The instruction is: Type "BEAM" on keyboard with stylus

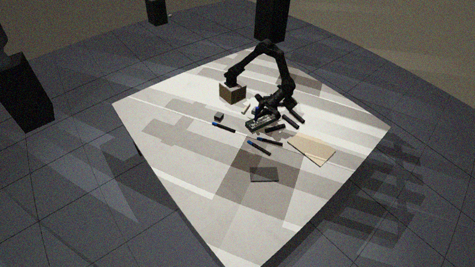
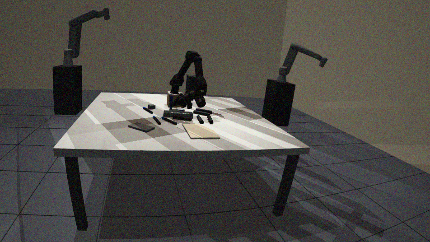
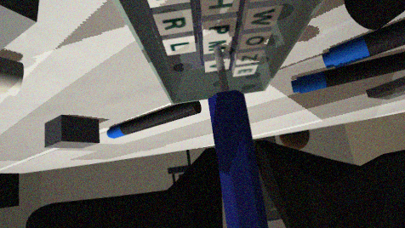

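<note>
With its tip over the M key, blue stylus pinched in the gripper, contact unclear, keyboard below on the desk, blue-capped marker near it, dark block by the marker's blue end.
</note>
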Motion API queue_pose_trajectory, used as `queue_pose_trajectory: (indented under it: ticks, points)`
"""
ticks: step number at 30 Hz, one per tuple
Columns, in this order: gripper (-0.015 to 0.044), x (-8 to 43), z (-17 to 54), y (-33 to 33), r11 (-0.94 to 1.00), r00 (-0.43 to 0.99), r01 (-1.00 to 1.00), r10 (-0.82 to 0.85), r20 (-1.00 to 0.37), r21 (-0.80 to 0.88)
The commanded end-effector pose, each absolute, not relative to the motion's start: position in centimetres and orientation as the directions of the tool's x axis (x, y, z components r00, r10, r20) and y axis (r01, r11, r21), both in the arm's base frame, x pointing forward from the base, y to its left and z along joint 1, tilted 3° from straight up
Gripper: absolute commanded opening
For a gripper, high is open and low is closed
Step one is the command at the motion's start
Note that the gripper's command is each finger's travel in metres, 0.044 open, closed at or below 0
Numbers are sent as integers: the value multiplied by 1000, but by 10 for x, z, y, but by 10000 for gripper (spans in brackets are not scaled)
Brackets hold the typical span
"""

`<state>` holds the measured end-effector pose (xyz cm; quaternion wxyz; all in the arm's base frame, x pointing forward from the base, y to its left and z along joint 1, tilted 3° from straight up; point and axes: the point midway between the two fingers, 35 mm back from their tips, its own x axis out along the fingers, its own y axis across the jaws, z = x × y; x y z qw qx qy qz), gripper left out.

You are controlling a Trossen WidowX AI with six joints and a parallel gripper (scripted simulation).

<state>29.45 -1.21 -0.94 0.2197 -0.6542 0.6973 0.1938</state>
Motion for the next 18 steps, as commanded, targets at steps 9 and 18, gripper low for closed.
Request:
queue_pose_trajectory:
  ticks: [9,18]
  points:
    - [81,294,-9,-13,66,-47,-998,-831,-555,-13]
    - [81,293,27,-15,66,-47,-998,-831,-555,-14]
